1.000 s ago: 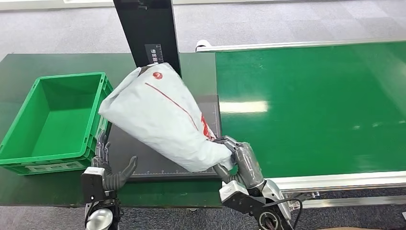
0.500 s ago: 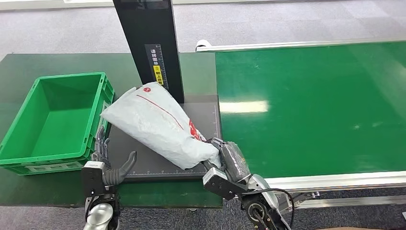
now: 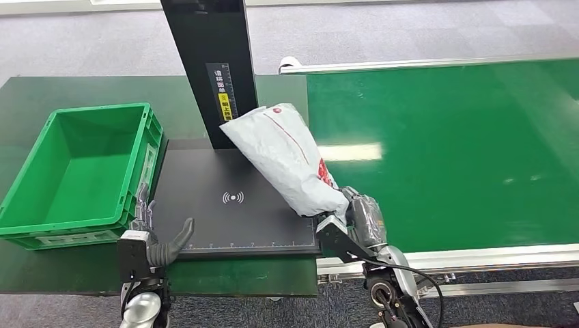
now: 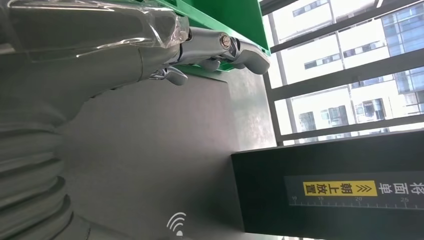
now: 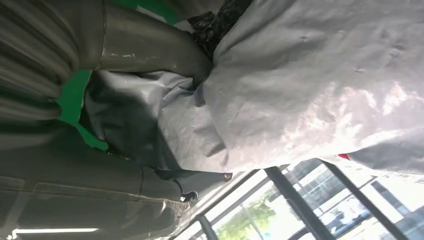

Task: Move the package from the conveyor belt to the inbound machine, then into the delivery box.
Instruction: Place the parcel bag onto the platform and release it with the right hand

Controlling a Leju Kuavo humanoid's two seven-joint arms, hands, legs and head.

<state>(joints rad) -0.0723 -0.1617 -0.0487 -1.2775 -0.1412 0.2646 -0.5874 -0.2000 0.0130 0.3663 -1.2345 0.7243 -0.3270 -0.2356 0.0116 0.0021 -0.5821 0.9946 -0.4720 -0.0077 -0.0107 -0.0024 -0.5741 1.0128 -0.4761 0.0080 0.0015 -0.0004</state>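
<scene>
Grey carpet is running behind a dark green desk (image 3: 82, 92), where a green delivery box (image 3: 78, 174) is sitting at the left and a green conveyor belt (image 3: 450, 150) is stretching to the right. Between them, the black inbound machine (image 3: 229, 205) is lying flat with its upright post (image 3: 208, 61) rising behind. The right hand (image 3: 358, 220) is gripping the narrow end of a white package (image 3: 290, 157), holding it tilted above the machine's right edge. The left hand (image 3: 151, 240) is resting open at the machine's near-left corner, fingers apart and holding nothing, just beside the box.
</scene>
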